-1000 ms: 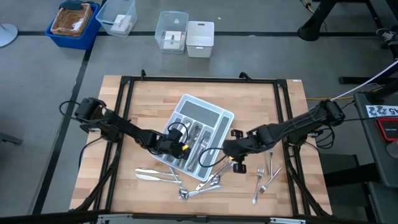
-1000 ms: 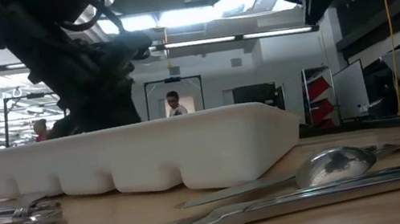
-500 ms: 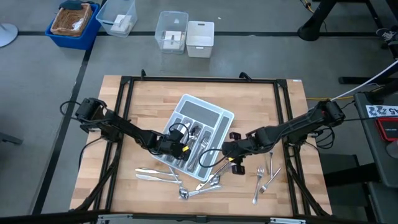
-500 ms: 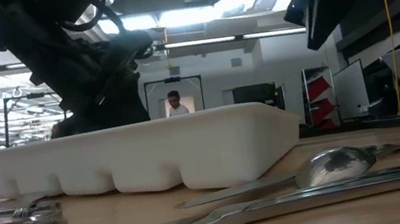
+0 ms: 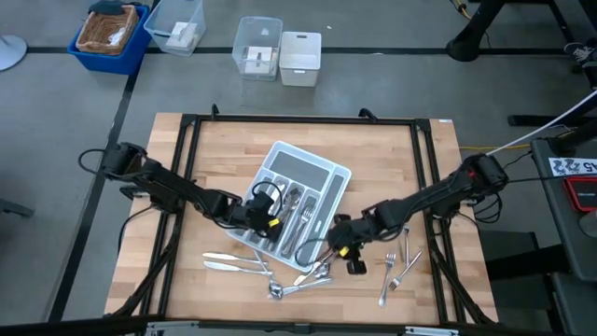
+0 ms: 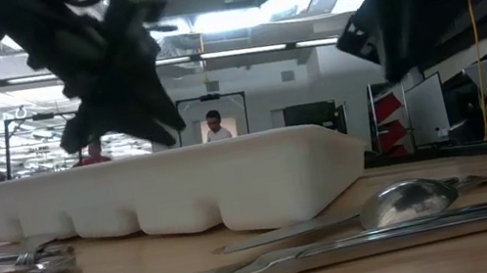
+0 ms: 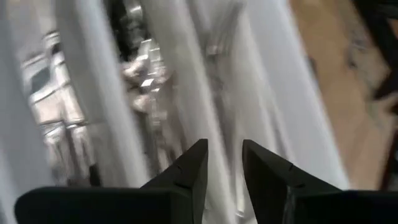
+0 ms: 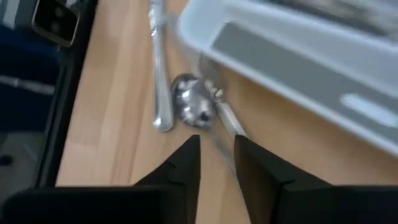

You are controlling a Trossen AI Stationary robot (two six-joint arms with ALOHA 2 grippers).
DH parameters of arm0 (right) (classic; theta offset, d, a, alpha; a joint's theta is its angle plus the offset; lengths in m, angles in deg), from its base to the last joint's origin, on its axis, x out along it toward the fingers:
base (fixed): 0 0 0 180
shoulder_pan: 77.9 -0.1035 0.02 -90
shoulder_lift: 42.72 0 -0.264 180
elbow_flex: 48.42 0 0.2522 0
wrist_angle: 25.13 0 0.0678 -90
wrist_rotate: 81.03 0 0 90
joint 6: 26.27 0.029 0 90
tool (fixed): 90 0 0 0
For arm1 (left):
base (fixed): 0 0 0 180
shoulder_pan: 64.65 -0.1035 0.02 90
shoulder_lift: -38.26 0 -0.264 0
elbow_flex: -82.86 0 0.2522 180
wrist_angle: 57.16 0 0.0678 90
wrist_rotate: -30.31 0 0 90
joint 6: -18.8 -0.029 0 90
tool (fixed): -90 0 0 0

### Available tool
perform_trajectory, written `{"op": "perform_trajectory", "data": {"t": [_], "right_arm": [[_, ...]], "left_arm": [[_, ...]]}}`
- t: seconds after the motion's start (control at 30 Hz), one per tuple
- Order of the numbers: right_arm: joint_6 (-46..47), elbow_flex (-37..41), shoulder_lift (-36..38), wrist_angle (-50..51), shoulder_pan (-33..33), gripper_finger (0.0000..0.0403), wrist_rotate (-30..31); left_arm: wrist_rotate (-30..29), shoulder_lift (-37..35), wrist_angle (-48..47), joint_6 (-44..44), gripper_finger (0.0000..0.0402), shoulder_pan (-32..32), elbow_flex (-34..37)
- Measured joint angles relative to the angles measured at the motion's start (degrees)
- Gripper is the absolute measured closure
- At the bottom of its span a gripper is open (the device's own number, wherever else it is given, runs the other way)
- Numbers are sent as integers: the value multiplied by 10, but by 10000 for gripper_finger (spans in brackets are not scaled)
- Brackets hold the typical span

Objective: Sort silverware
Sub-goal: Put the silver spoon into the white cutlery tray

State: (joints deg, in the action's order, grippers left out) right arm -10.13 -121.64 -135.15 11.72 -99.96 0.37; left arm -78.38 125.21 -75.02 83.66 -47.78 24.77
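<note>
We see the silverware loose near the table's front edge beside the tray – thin, stiff, slippery – so our right gripper, fingers narrowly apart and empty, should pinch a handle's middle.

A light grey cutlery tray sits askew on the wooden table. Beyond the table, on the floor, stand a blue bin, two clear tubs and a white box. A person stands in the far doorway.
</note>
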Motion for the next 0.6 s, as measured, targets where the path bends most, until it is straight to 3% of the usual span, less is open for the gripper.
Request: {"op": "perform_trajectory", "data": {"t": [0.2, 0.37, 0.6], "right_arm": [[-19, 0, -46, -18, -39, 263, 14], [-19, 0, -84, -34, -55, 261, 73], [-17, 0, -132, -41, -53, 262, 85]], "left_arm": [[15, -44, -1, -55, 316, 3, 0], [16, -69, -4, -88, 316, 6, 0], [19, -79, -19, -115, 316, 7, 0]]}}
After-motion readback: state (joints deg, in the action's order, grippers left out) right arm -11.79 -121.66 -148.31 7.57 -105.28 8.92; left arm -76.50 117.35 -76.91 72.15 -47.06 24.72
